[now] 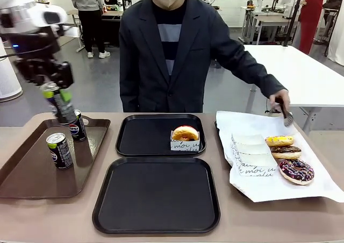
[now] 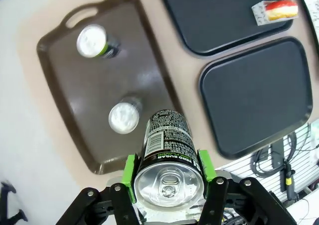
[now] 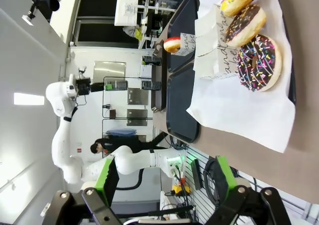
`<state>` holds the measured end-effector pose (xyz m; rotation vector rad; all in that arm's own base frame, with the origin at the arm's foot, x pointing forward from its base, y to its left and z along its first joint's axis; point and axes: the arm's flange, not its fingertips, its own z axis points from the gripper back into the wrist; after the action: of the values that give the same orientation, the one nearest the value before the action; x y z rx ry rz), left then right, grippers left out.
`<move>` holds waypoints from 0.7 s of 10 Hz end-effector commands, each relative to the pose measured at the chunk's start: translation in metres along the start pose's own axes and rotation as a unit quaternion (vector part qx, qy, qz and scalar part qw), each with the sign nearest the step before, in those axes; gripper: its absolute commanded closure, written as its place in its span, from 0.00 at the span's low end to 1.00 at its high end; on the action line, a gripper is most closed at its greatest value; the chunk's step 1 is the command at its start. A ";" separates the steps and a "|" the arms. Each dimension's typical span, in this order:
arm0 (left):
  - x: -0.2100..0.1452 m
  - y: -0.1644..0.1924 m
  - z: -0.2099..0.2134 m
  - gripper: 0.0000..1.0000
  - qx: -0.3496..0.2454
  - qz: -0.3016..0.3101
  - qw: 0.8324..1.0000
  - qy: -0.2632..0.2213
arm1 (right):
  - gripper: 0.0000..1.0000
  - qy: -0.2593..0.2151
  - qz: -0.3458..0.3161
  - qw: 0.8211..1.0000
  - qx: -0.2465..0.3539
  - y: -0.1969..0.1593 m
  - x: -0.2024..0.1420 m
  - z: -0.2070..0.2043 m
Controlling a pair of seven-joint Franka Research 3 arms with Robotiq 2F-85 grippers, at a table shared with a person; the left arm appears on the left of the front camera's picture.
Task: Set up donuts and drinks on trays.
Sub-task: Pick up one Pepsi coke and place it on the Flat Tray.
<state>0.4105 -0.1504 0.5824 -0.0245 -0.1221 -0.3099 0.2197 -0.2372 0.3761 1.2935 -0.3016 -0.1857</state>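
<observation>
Left gripper (image 1: 56,92) is up over the right side of the brown handled tray (image 1: 32,170), its green pads pinching a slim black soda can (image 1: 62,109) just under the top; the can hangs tilted, clear of the tray; from the left wrist view the gripper (image 2: 168,169) clamps the can (image 2: 167,140) from both sides, silver top facing the camera, and the label reads "ZERO SUGAR" in green; two more cans stand upright on the brown tray, the nearer one (image 1: 59,150) with a green rim, the farther one (image 1: 78,126) showing a round red-white-blue logo.

Centre of the tabletop (image 1: 54,216): two black trays, one behind the other; the near tray (image 1: 157,195) is bare; the far tray (image 1: 145,136) carries one golden donut (image 1: 185,133) in a white sleeve, black script starting "moi", the rest unclear.

On the right, a white paper sheet (image 1: 258,192) holds a stack of paper sleeves (image 1: 252,157) with script I can't make out, a yellow-glazed donut (image 1: 279,141), a chocolate donut (image 1: 286,152) touching it, and a sprinkled chocolate donut (image 1: 296,171) nearest; the person's hand (image 1: 279,99) grips tongs (image 1: 287,116) at the sheet's far edge.

Right gripper (image 3: 164,180) shows its fingers spread wide, nothing between them.
</observation>
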 end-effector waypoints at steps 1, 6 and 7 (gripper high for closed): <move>0.055 -0.027 0.000 0.42 0.027 0.006 1.000 0.012 | 0.00 0.006 0.002 1.000 0.000 -0.001 -0.003 0.002; 0.129 -0.093 -0.061 0.42 0.012 -0.031 0.999 0.018 | 0.00 0.006 0.002 1.000 0.000 -0.001 -0.003 0.002; 0.136 -0.104 -0.073 0.42 0.016 -0.041 0.999 0.017 | 0.00 0.006 0.002 1.000 0.000 -0.001 -0.003 0.002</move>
<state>0.5103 -0.2852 0.5215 -0.0075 -0.0634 -0.3918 0.2190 -0.2379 0.3757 1.2935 -0.3022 -0.1894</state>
